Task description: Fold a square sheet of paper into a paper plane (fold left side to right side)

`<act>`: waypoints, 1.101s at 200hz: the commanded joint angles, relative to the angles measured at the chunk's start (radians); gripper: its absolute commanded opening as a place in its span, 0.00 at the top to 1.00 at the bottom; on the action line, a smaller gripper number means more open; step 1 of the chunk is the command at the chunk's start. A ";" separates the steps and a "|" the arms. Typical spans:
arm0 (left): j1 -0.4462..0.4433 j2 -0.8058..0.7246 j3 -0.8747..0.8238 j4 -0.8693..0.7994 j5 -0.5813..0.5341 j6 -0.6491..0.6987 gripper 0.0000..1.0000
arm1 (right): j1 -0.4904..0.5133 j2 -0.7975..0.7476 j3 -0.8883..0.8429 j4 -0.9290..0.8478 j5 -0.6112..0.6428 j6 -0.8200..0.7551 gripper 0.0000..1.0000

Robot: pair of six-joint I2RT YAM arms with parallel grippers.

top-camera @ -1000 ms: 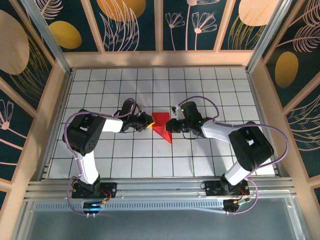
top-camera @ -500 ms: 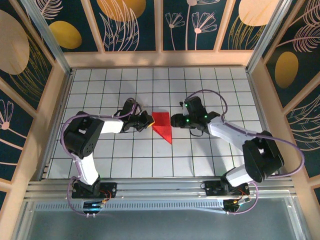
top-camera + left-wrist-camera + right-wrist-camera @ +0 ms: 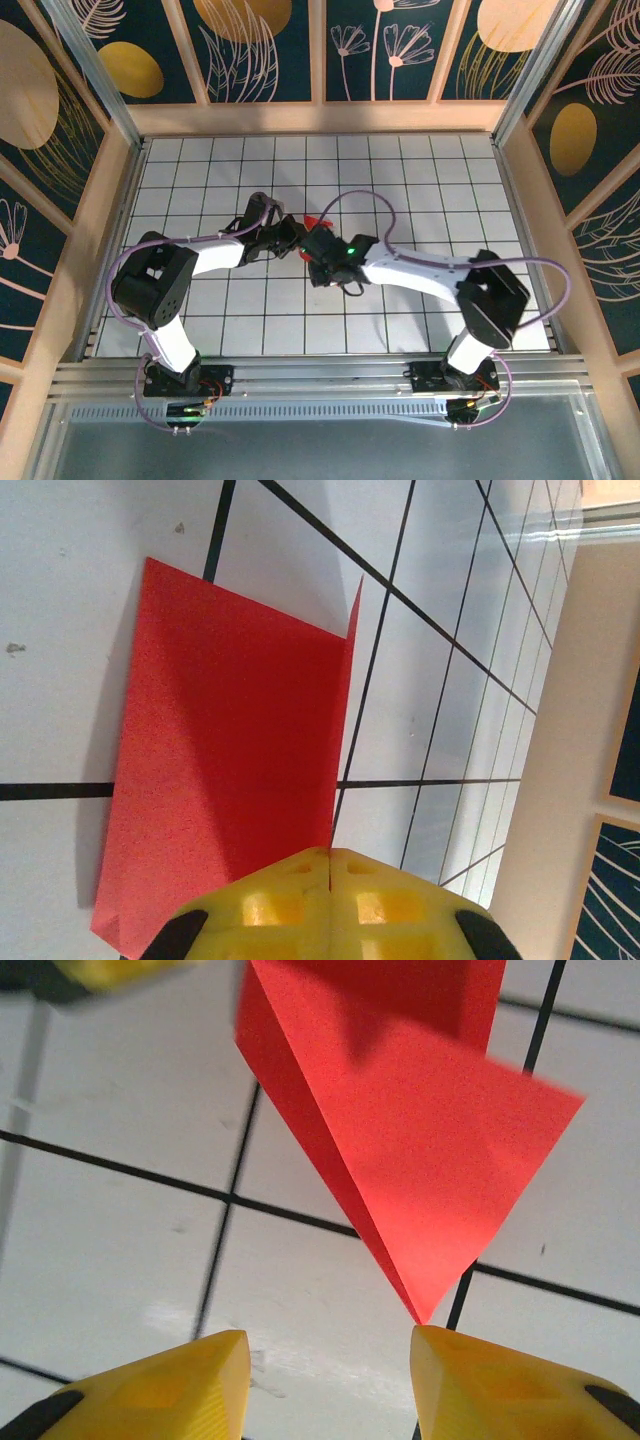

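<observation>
a: right wrist view: what is done?
b: a point is folded into the thin red paper sheet (image 3: pixel 400 1130) on the white tiles (image 3: pixel 100 1250); wings seem undone. right gripper (image 3: pixel 325 1345) is parted, empty; left gripper (image 3: pixel 330 860) is closed at its edge.

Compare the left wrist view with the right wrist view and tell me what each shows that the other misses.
Left wrist: the left gripper shut where the red paper's raised fold edge meets it, plus the wooden side wall. Right wrist: the right gripper open, with the paper's sharp tip pointing at the gap between its fingers. Both: the folded red paper lying on the white grid table.
</observation>
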 commanded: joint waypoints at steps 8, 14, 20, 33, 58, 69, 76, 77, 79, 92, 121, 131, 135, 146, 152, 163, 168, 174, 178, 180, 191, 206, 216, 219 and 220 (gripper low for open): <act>-0.010 -0.009 -0.006 -0.005 0.002 -0.059 1.00 | 0.041 0.074 0.049 -0.058 0.181 0.078 0.53; -0.012 -0.010 -0.006 -0.005 0.000 -0.059 1.00 | 0.043 0.088 0.054 -0.056 0.192 0.077 0.53; -0.013 -0.010 -0.005 -0.005 0.000 -0.059 1.00 | 0.046 0.097 0.058 -0.053 0.206 0.078 0.54; -0.013 -0.008 -0.002 -0.008 0.000 -0.059 1.00 | 0.048 0.110 0.056 -0.035 0.224 0.073 0.56; -0.013 -0.007 0.004 -0.016 0.000 -0.058 1.00 | 0.045 0.128 0.035 0.001 0.237 0.052 0.59; -0.013 -0.005 0.005 -0.017 -0.002 -0.056 1.00 | 0.043 0.138 0.029 0.011 0.246 0.043 0.60; -0.013 -0.004 0.009 -0.019 -0.002 -0.057 1.00 | 0.043 0.147 0.030 0.012 0.255 0.040 0.60; -0.013 -0.003 0.009 -0.019 -0.002 -0.056 1.00 | 0.042 0.147 0.029 0.013 0.255 0.039 0.60; -0.013 -0.003 0.010 -0.019 -0.001 -0.054 1.00 | 0.043 0.148 0.029 0.013 0.259 0.038 0.61; -0.013 -0.004 0.011 -0.021 0.000 -0.055 1.00 | 0.042 0.156 0.027 0.027 0.264 0.024 0.62; -0.013 -0.004 0.014 -0.033 -0.003 -0.046 1.00 | 0.040 0.179 0.028 0.037 0.290 0.008 0.63; -0.013 -0.003 0.012 -0.034 -0.004 -0.045 1.00 | 0.037 0.183 0.028 0.041 0.296 0.002 0.63; -0.013 -0.003 0.013 -0.033 -0.004 -0.046 1.00 | 0.037 0.184 0.027 0.044 0.297 0.001 0.63; -0.013 -0.004 0.010 -0.034 -0.004 -0.045 1.00 | 0.037 0.187 0.019 0.057 0.299 -0.005 0.64; -0.013 -0.005 0.009 -0.034 -0.004 -0.046 1.00 | 0.037 0.188 0.017 0.064 0.299 -0.009 0.64; -0.013 -0.006 0.007 -0.036 -0.003 -0.044 1.00 | 0.035 0.191 0.015 0.070 0.302 -0.012 0.65; -0.013 -0.007 0.007 -0.035 -0.004 -0.044 1.00 | 0.034 0.194 0.014 0.070 0.303 -0.012 0.65; -0.014 -0.007 0.008 -0.035 -0.004 -0.043 1.00 | 0.034 0.198 0.013 0.073 0.307 -0.013 0.65; -0.013 -0.008 0.006 -0.035 -0.005 -0.044 1.00 | 0.034 0.200 0.013 0.073 0.308 -0.014 0.65; -0.013 -0.007 0.006 -0.035 -0.005 -0.043 1.00 | 0.034 0.200 0.012 0.073 0.310 -0.014 0.66; -0.013 -0.007 0.007 -0.037 -0.006 -0.042 1.00 | 0.034 0.204 0.009 0.077 0.316 -0.015 0.66; -0.013 -0.006 0.007 -0.038 -0.006 -0.040 1.00 | 0.033 0.206 0.004 0.086 0.325 -0.018 0.67; -0.013 -0.007 0.007 -0.038 -0.004 -0.041 1.00 | 0.030 0.208 0.002 0.091 0.326 -0.022 0.67; -0.013 -0.007 0.007 -0.038 -0.004 -0.041 1.00 | 0.030 0.209 0.001 0.094 0.328 -0.022 0.67; -0.013 -0.007 0.007 -0.038 -0.004 -0.041 1.00 | 0.029 0.210 0.000 0.094 0.328 -0.022 0.67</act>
